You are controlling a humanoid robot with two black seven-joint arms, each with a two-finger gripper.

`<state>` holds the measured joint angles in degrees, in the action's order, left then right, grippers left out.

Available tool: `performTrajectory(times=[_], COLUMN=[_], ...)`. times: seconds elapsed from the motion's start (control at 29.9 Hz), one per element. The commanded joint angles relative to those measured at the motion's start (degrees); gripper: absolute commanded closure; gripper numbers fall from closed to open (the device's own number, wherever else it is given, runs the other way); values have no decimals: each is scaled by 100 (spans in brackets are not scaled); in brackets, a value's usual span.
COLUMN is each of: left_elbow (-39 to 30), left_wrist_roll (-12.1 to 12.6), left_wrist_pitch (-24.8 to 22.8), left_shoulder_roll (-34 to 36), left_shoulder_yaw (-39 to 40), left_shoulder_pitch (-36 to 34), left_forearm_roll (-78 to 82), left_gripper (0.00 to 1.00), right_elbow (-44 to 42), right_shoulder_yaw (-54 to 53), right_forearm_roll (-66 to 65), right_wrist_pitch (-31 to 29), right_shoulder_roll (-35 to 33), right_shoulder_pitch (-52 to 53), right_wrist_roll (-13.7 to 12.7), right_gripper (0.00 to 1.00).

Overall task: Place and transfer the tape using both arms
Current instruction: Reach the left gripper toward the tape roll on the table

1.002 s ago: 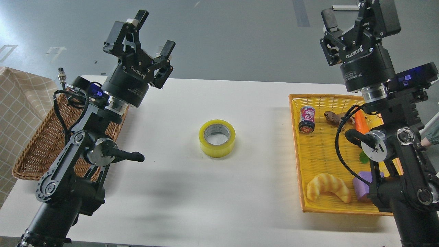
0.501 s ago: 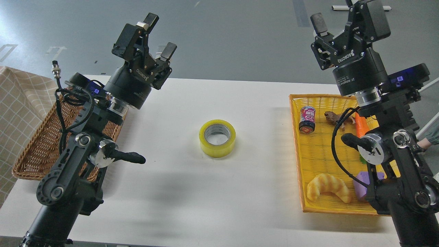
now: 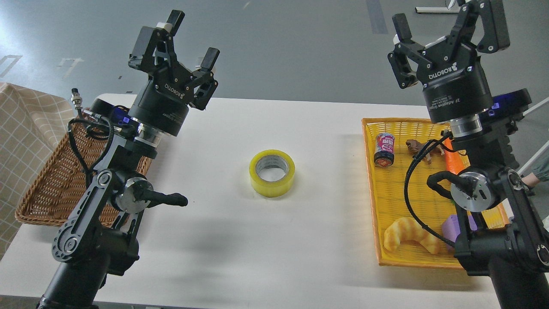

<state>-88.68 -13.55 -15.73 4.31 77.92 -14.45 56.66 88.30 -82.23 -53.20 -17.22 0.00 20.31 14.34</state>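
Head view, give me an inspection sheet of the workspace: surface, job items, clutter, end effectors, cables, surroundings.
Surface: white table, bare around the roll.
Job's things: tape lying flat at mid-table, touched by neither arm.
Clutter: yellow basket at right holds a can, croissant toy, brown animal figure, orange and purple pieces partly hidden; wicker basket at left.
End effectors: left end effector and right end effector both raised, open, empty.
Cables: black cable looping over the yellow basket; a cable on the left arm.
Surroundings: grey floor; checked cloth at far left.

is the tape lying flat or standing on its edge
Flat: the tape rests on the table with its core hole facing up.
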Motion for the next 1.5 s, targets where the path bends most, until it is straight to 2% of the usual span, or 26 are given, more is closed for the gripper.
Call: performTrajectory(times=[0.0, 0.17, 0.3, 0.37, 0.47, 0.6, 0.77, 1.04, 1.2, 1.47], left_elbow=[35, 97, 228, 447, 728, 975, 1765, 2618, 2821, 3041], left_wrist_roll=[-7, -60, -42, -42, -33, -33, -16, -16, -42, -51], left_wrist_pitch=[26, 131, 587, 1096, 1528, 1547, 1564, 1740, 1898, 2065], left_shoulder_roll=[113, 465, 439, 482, 526, 535, 518, 518, 579, 1124], left_shoulder_yaw=[-154, -400, -733, -1311, -1919, -2482, -3142, -3537, -3713, -4302], left_shoulder_pitch=[-119, -409, -655, -831, -1085, -1270, -1578, -1781, -1746, -1851], left_forearm_roll=[318, 2300, 3560, 4437, 5221, 5688, 6321, 6612, 6621, 6752], left_gripper=[2, 2, 2, 2, 2, 2, 2, 2, 2, 2], right_elbow=[21, 39, 91, 205, 241, 258, 346, 504, 548, 628], right_shoulder_yaw=[14, -4, -21, -30, -30, -30, -21, -30, -39, -30], right_forearm_roll=[3, -6, -6, -6, -6, -6, -6, -15, -15, -6], right_wrist_pitch=[-1, -1, -1, -1, -1, -1, -1, 25, 25, 25], right_shoulder_roll=[0, 0, 0, 0, 0, 0, 0, 0, 0, 0], right_shoulder_pitch=[-80, -124, -115, -115, -106, -106, -89, -36, -53, -53], right_wrist_roll=[-2, -2, -2, -2, -2, -11, -28, -55, -63, -81], right_gripper=[4, 4, 4, 4, 4, 4, 4, 4, 4, 4])
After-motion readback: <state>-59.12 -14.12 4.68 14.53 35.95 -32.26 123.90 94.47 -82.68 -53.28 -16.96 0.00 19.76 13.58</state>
